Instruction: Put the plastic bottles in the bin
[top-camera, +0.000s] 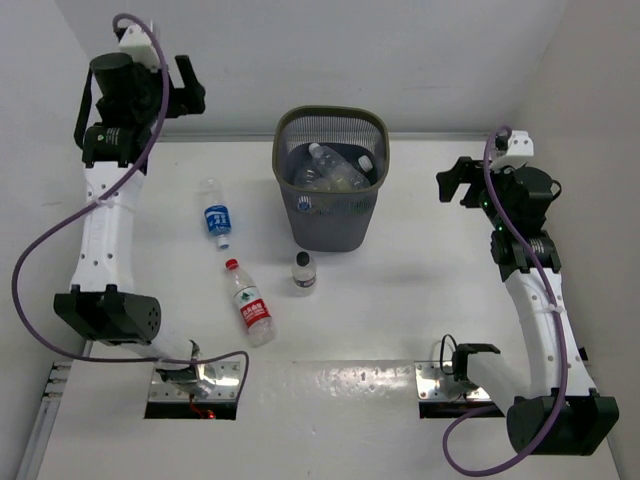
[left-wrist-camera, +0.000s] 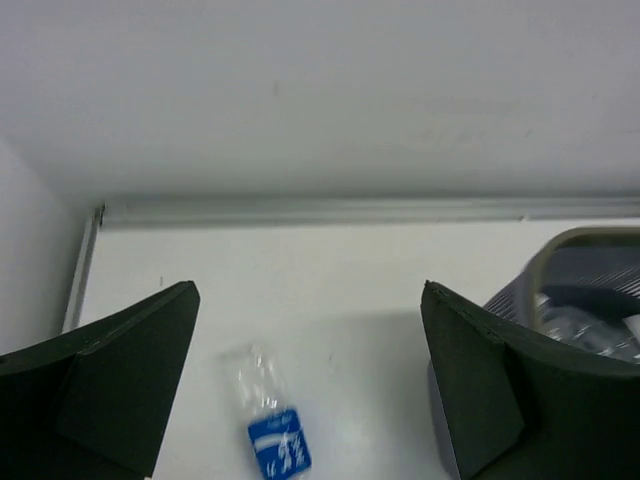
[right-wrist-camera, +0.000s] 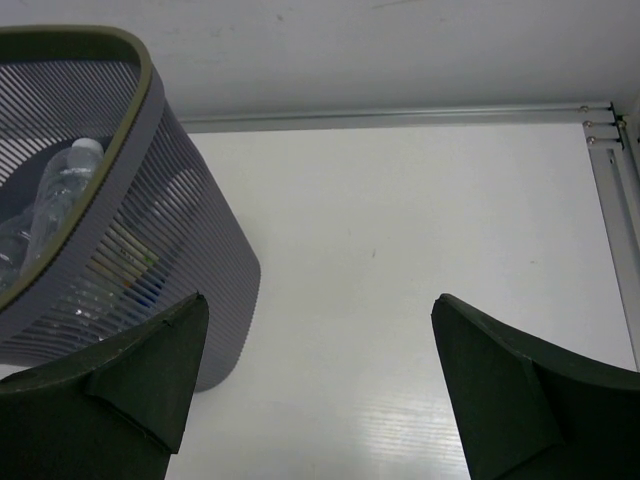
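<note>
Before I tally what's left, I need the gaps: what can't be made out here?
Bottles in the bin: top view, overlapping, mesh wall hides lower ones; count unclear.
Blue-label bottle: left wrist view, cut off by bottom edge, blurred.
Label print on red-label bottle: top view, too small.

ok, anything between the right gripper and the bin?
Nothing: only bare table separates the right gripper from the bin. The top view shows it, and the right wrist view agrees.

The bin is matt, dark grey mesh. The plastic bottles are clear and glossy. The table is smooth, faintly reflective.
</note>
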